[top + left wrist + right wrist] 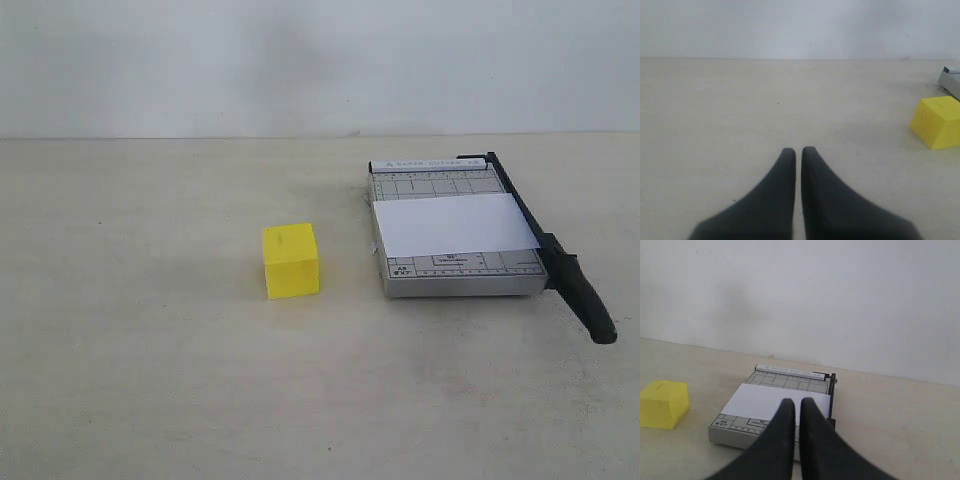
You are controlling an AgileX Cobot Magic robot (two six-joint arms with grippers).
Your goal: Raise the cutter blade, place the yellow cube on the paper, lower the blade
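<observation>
The yellow cube (291, 260) sits on the tabletop left of the grey trimmer (435, 183). The white paper (453, 224) lies across the trimmer base. The cutter blade (521, 207) lies down along the trimmer's right edge, and its thick black handle (586, 297) sticks out toward the front. Neither gripper shows in the exterior view. In the left wrist view my left gripper (798, 150) is shut on nothing, well above bare table, with the cube (938, 121) off to one side. My right gripper (797, 401) is shut and empty high up, well back from the trimmer.
The beige tabletop (150, 350) runs back to a plain white wall (300, 60). In the right wrist view the cube (664, 404) lies apart from the trimmer (735, 434). A corner of the trimmer (952, 80) shows behind the cube in the left wrist view.
</observation>
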